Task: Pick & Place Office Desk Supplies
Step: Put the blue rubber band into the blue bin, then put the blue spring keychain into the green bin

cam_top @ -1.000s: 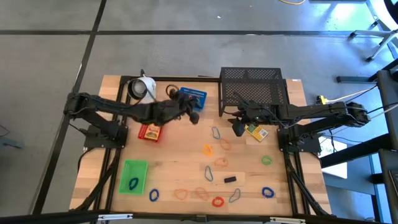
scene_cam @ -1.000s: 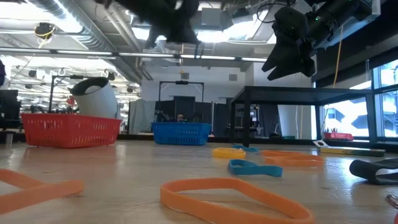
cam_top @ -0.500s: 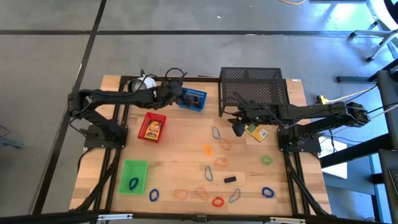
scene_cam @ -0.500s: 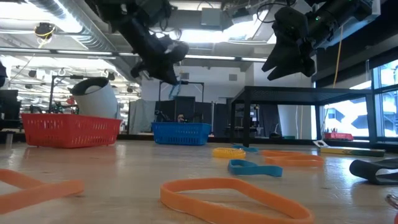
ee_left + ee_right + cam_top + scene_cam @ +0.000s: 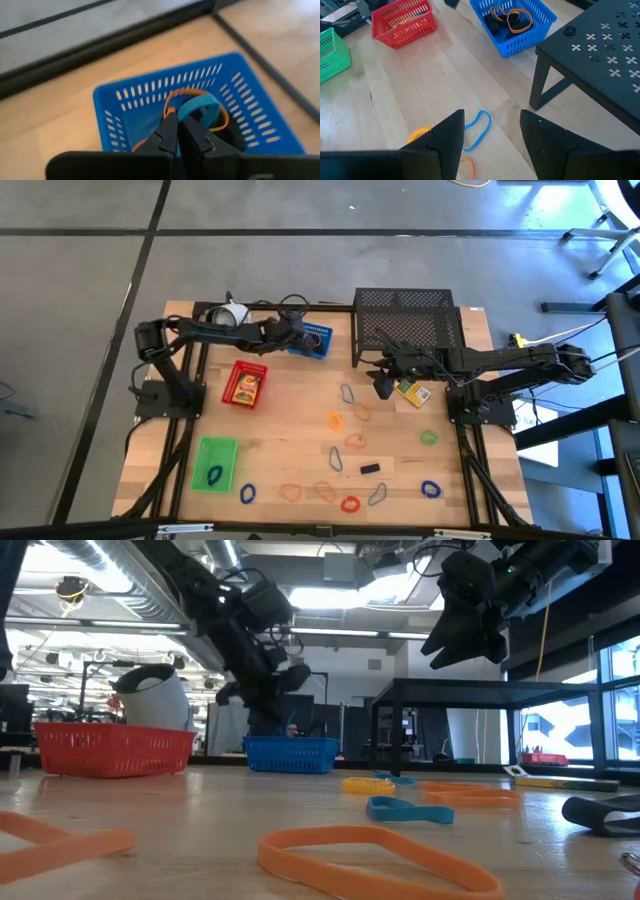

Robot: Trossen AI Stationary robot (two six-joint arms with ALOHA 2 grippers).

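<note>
Your left gripper (image 5: 293, 333) has come down near the far edge of the table; it now hangs clenched over the blue tray (image 5: 312, 340) with a blue band between its fingers. Your right gripper (image 5: 383, 386) has not shifted: it hovers with its jaws parted and empty just beside the small yellow box (image 5: 413, 391), in front of the black mesh rack (image 5: 405, 315). The blue tray lies directly under the left fingertips; the left wrist view shows an orange band (image 5: 200, 102) lying inside it and a blue band (image 5: 202, 110) held in the fingers above it, which the high view does not resolve. The right wrist view adds dark clips (image 5: 496, 23) in that same tray and a blue loop (image 5: 477, 129) on the wood just ahead of its fingers. The low view shows the white cup (image 5: 155, 698) behind the red tray. The green tray (image 5: 215, 463) sits near left with a blue band in it, and loose bands are scattered over the near half of the table (image 5: 290, 430).
</note>
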